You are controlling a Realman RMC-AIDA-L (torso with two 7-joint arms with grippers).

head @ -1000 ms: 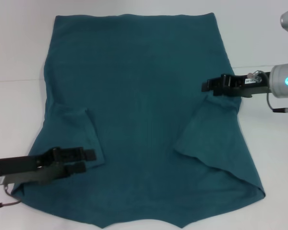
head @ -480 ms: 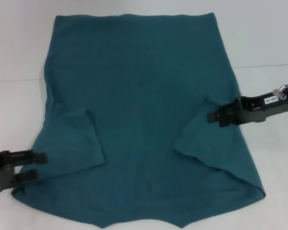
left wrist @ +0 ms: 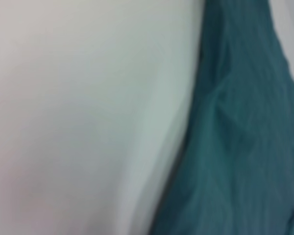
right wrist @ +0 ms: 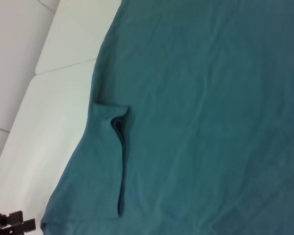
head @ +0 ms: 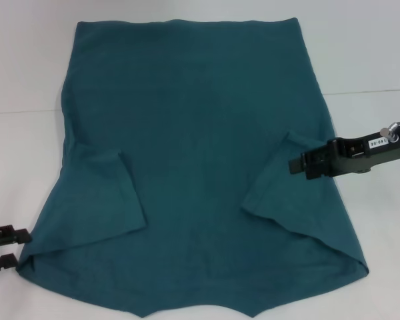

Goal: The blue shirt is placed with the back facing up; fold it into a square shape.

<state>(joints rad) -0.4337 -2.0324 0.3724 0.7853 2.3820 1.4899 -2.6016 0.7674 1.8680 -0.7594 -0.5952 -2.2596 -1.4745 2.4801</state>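
- Head view: the blue shirt point(head: 200, 167) lies flat, back up, on the white table point(head: 367, 60), both sleeves already turned in over the body.
- The left gripper point(head: 1, 249) sits at the near-left shoulder corner, just off the cloth, its 2 fingers parted by a narrow gap and holding nothing.
- The right gripper point(head: 297, 165) hovers over the folded right sleeve; its fingers are parted.
- Left wrist view: only the shirt's edge and bare table show; none of that arm's own fingers.
- Right wrist view: the folded left sleeve lies neat, with the left gripper small at the near-left corner.
- Judged next step: a side fold. Pinch only the top layer at the shoulder corner, keep both arms level, and lay the edge straight.
- No containers are in sight.
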